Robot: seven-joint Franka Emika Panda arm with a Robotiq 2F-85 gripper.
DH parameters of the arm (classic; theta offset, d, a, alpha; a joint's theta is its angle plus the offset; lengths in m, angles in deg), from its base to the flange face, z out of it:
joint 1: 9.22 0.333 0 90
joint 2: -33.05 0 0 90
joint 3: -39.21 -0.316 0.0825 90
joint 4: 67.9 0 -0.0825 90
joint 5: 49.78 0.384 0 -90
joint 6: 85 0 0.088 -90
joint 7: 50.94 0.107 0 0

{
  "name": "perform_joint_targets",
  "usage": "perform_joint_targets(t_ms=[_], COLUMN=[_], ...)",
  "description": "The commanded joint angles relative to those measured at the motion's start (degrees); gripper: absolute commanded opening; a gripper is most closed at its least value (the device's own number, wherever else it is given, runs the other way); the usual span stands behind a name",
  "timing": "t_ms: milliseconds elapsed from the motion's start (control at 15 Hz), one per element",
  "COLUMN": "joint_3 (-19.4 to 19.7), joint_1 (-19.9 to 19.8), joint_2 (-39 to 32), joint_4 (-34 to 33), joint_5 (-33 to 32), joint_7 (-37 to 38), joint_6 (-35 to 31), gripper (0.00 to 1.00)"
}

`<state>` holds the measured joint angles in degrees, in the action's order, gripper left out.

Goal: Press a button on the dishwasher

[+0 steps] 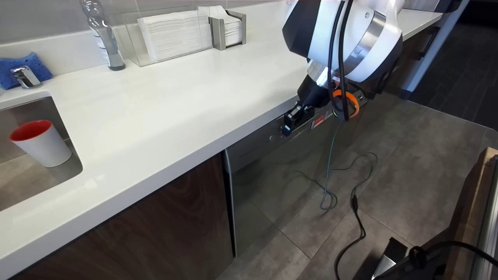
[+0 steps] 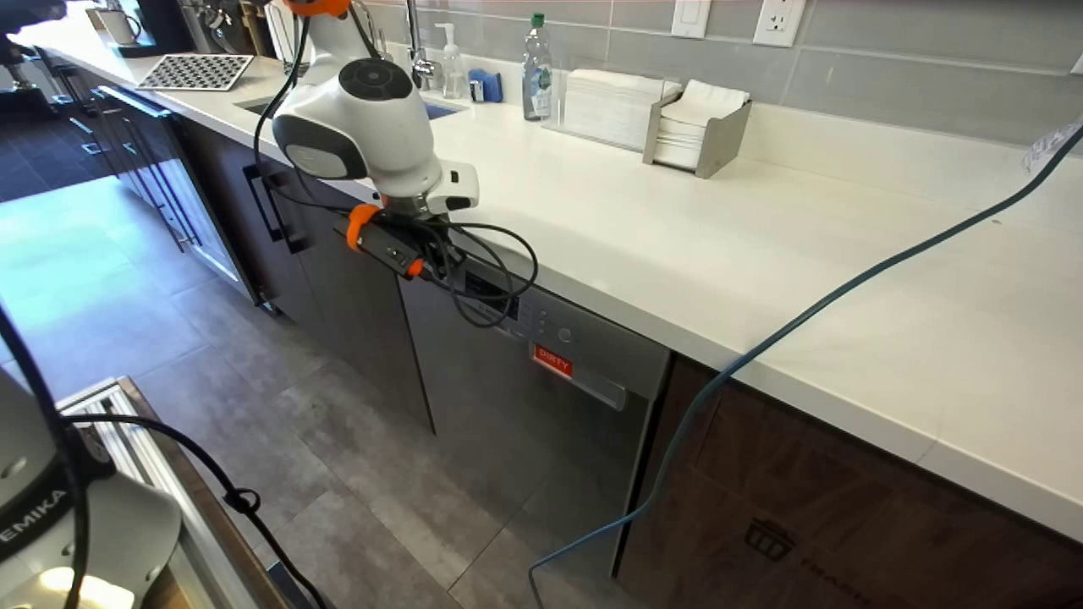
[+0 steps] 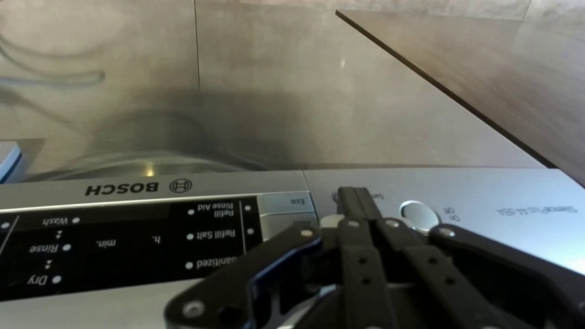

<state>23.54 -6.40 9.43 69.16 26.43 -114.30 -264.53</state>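
The fingers [image 3: 348,206] are clenched, empty; just beside them lies the On/Off button [image 3: 419,215], so small sideways error may miss it on the dishwasher [image 2: 533,423].

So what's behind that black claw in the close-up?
The dishwasher's control strip. Around the gripper you can see the Eco button, a round On/Off button and part of a pale round shape; whatever lies straight behind is covered.

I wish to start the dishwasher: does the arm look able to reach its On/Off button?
Probably yes: in the wrist view the shut jaws appear close beside the On/Off button, with nothing visible between.
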Motion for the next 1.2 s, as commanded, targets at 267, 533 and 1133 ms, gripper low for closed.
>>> perform_joint_targets(t_ms=[267,533,1133], joint_3=[1.4,5.5,16.4], joint_1=[0.6,3.9,15.6], joint_2=[0.2,1.5,9.5], joint_4=[0.7,4.6,11.8], joint_5=[-2.7,-9.1,-24.4], joint_7=[1.4,6.1,18.9], joint_6=[0.4,1.3,6.4], gripper=[0.0,0.0,0.67])
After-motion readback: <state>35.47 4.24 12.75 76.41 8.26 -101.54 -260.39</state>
